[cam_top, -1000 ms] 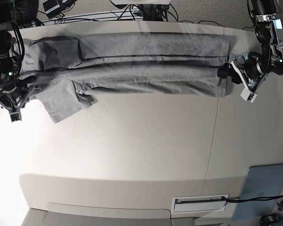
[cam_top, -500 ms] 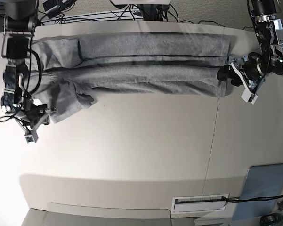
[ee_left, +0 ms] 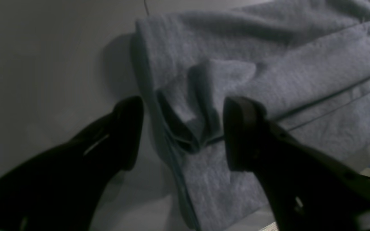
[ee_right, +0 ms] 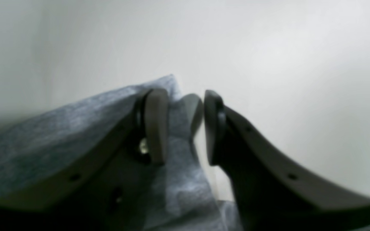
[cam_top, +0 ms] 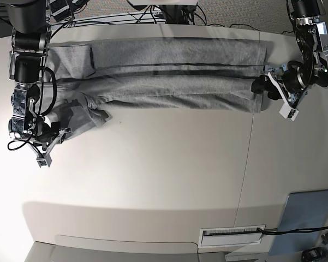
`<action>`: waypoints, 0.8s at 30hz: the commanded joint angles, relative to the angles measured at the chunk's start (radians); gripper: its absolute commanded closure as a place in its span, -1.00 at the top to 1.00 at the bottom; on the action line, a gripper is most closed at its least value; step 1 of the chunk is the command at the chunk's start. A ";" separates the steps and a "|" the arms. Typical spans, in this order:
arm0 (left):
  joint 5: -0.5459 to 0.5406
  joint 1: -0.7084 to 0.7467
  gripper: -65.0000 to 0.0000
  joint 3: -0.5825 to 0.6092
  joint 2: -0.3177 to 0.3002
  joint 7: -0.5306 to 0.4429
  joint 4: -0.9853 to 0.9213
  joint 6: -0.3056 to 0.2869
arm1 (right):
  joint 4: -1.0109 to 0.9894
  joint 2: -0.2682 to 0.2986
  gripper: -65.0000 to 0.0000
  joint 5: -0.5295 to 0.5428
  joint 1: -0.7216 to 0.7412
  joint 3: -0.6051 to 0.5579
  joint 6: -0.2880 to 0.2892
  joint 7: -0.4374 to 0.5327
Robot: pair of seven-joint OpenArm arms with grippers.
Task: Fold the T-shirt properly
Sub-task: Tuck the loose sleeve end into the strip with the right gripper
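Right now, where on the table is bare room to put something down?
The table is bare across its wide middle, between the T-shirt along the far edge and the white slot and blue-grey panel at the near edge. It is crowded at both shirt ends, by the left claw and right claw.

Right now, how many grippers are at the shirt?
2. The left gripper is part open above the T-shirt's bunched hem end; the right gripper has its jaws at the sleeve corner at the opposite end.
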 commanded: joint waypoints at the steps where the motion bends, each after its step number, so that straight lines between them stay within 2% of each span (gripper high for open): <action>1: -0.010 -0.008 0.22 -0.007 -0.017 -0.017 0.017 0.000 | 0.009 0.013 -0.58 -0.008 0.010 0.006 0.028 -0.029; 3: -0.010 -0.008 0.22 -0.007 -0.017 -0.018 0.017 -0.001 | 0.009 0.014 -0.81 -0.008 0.008 0.006 0.067 -0.038; 5: -0.010 -0.008 0.22 -0.007 -0.017 -0.018 0.017 -0.001 | 0.009 0.017 -1.00 -0.008 0.009 0.006 0.066 -0.026; 8: -0.010 -0.008 0.22 -0.007 -0.017 -0.018 0.017 -0.001 | 0.028 0.028 -1.00 -0.008 0.008 0.007 0.056 0.018; 13: 0.006 -0.002 0.22 -0.007 -0.017 -0.027 0.017 -0.001 | 0.183 0.074 -1.00 0.004 -0.024 0.007 0.047 -0.013; 18: 0.008 0.000 0.22 -0.007 -0.016 -0.052 0.017 -0.001 | 0.484 0.142 -1.00 0.068 -0.205 0.007 -0.018 -0.009; 24: 0.013 0.000 0.22 -0.007 -0.016 -0.051 0.017 -0.001 | 0.828 0.201 -1.00 0.070 -0.479 0.007 -0.117 0.003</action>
